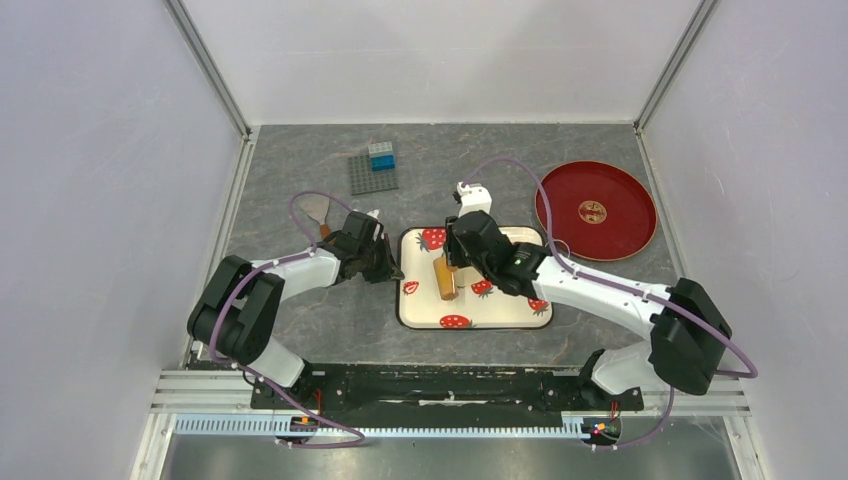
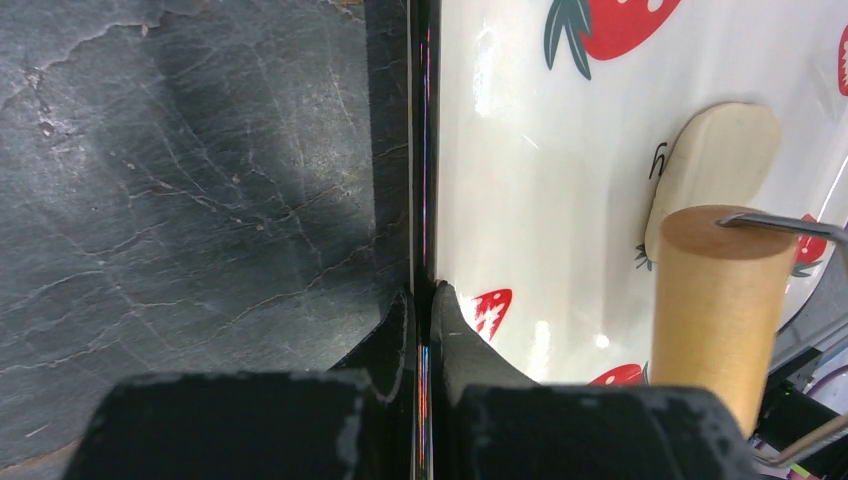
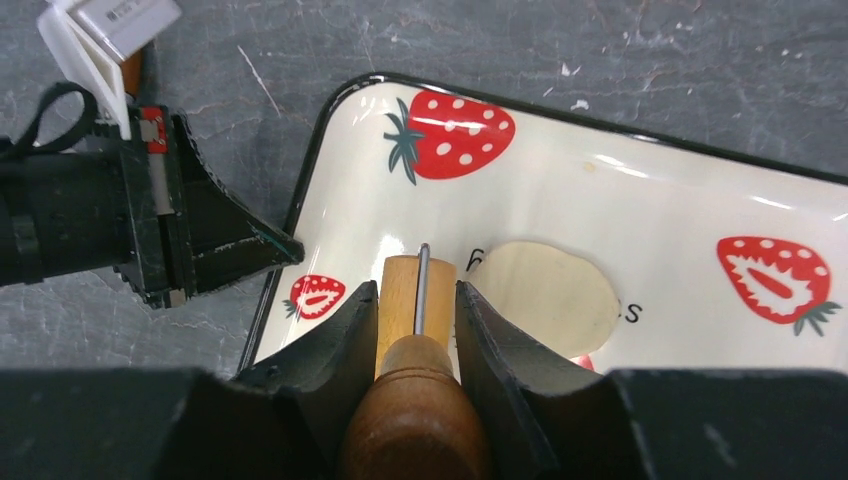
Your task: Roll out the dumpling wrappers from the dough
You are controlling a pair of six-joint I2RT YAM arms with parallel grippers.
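Dough (image 3: pixel 545 298) lies flattened just beside the tip of the roller (image 3: pixel 400 300) clamped in the right hand (image 3: pixel 415 290), while the left hand (image 2: pixel 421 300) pinches the tray (image 3: pixel 330 130) rim.

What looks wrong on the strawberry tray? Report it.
Nothing stands out. The left gripper pinches the tray at its rim, the right gripper holds the roller, and the dough lies flattened and whole beside it.

My left arm (image 1: pixel 290 272) reaches in low from the left, the left gripper (image 1: pixel 392 268) pinched almost closed on the rim of the tray (image 1: pixel 400 300), it seems, though that wrist view is cramped. My right arm (image 1: pixel 600 290) stretches inward, elbow bent — the right gripper (image 3: pixel 415 290) clamped on the roller (image 3: pixel 398 300), fingers either side.
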